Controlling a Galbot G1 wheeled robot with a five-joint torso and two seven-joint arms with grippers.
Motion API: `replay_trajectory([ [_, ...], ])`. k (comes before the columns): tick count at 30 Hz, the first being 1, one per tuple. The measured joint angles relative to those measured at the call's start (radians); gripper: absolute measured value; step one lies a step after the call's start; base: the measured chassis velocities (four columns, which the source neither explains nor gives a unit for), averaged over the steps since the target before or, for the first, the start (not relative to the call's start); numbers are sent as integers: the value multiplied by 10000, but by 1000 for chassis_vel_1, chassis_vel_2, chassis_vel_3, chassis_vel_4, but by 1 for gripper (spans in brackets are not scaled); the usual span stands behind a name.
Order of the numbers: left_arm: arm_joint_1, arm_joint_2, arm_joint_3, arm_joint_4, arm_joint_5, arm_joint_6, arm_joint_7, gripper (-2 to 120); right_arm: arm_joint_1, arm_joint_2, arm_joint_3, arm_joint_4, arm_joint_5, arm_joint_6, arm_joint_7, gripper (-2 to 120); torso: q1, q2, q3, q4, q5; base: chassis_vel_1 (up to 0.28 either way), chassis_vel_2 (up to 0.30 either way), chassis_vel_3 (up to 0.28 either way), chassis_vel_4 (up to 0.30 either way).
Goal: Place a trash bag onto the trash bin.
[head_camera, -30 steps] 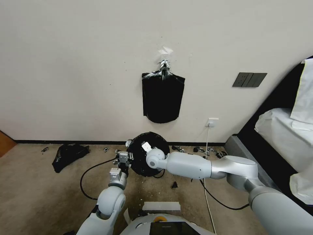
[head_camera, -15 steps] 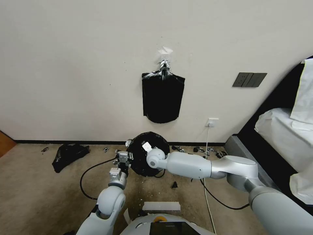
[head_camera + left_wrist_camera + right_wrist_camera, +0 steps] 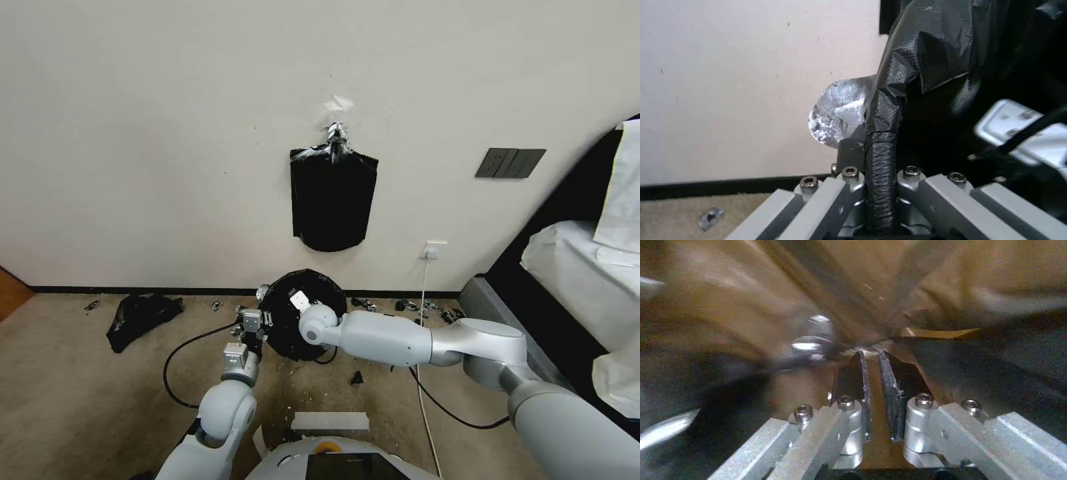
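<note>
- Left gripper: at the bin's left rim, clamped on a rolled edge of the trash bag.
- Trash bin: on the floor against the wall, bag-draped; keep the film taut.
- Right gripper: inside the bag, nearly closed, pinching film.

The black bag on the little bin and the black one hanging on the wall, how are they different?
The trash bag is wrinkled and draped over the round trash bin on the floor by the wall; the hanging black sheaf is flat and smooth.

The left gripper pinches the trash bag's edge; a silver clip gathers the sheaf at its top.

The trash bag sits low; the sheaf hangs higher up.

Both are glossy black plastic.
</note>
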Motion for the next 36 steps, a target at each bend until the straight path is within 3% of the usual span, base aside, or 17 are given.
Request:
replay_trajectory([
  [7, -236, 25, -41, 381, -548, 42, -240, 1, 263, -598, 34, 1437, 166, 0, 222, 10, 0, 0, 0, 1, 1, 0, 0, 0, 0],
  [13, -534, 157, -21, 540, -2222, 428, -858, 1, 617, -2095, 356, 3936, 33, 1, 77, 10, 0, 0, 0, 1, 1, 0, 0, 0, 0],
  [15, -643, 252, -20, 539, -3033, 682, -1180, 1, 596, -3156, 721, 5142, -965, 1, -747, 10, 0, 0, 0, 0, 3, 0, 0, 0, 0],
  [16, -643, 252, -20, 539, -3033, 682, -1180, 1, 596, -3156, 721, 5142, -965, 1, -747, 10, 0, 0, 0, 0, 3, 0, 0, 0, 0],
  [18, -714, 350, -14, 505, -3637, 950, -1439, 1, 270, -4333, 1350, 6180, -2332, 93, -1769, 10, 0, 0, -1, 0, 4, 0, 0, 0, 0],
  [19, -714, 350, -14, 505, -3637, 950, -1439, 1, 270, -4333, 1350, 6180, -2332, 93, -1769, 10, 0, 0, -1, 0, 4, 0, 0, 0, 0],
  [21, -773, 528, 52, 248, -4630, 1439, -1841, 1, -663, -6218, 2414, 7260, -5270, 1429, -3172, 11, 0, 0, -1, -5, 4, 0, 0, 0, 0],
  [22, -791, 591, 83, 114, -5044, 1699, -2016, 1, -1156, -6743, 2847, 7387, -6274, 2021, -3568, 12, -1, 0, -2, -6, 2, 0, 0, 0, 0],
  [23, -791, 591, 83, 114, -5044, 1699, -2016, 1, -1156, -6743, 2847, 7387, -6274, 2021, -3568, 12, -1, 0, -2, -6, 2, 0, 0, 0, 0],
  [25, -796, 782, 151, -272, -6322, 2433, -2664, 1, -2454, -7541, 3923, 7408, -7970, 3525, -4318, 14, 0, 0, -1, -5, 7, 0, 0, 0, 0],
  [26, -796, 782, 151, -272, -6322, 2433, -2664, 1, -2454, -7541, 3923, 7408, -7970, 3525, -4318, 14, 0, 0, -1, -5, 7, 0, 0, 0, 0],
  [29, -1007, 1019, 325, -572, -8075, 3377, -3879, 1, -4751, -7705, 5973, 7344, -9409, 4864, -4962, 25, 0, 0, -1, 3, 2, 0, 0, 0, 0],
  [30, -1007, 1019, 325, -572, -8075, 3377, -3879, 1, -4751, -7705, 5973, 7344, -9409, 4864, -4962, 25, 0, 0, -1, 3, 2, 0, 0, 0, 0],
  [33, -1450, 1333, 751, -483, -8977, 3845, -4617, 1, -7042, -7310, 8190, 6966, -10631, 5718, -5466, 41, 0, 0, -1, 0, 2, 0, 0, 0, 0],
  [36, -1724, 1468, 982, -333, -9263, 3881, -4885, 1, -7947, -7078, 9040, 6798, -11123, 5950, -5649, 47, 1, 0, 0, 1, 3, 0, 0, 0, 0],
])
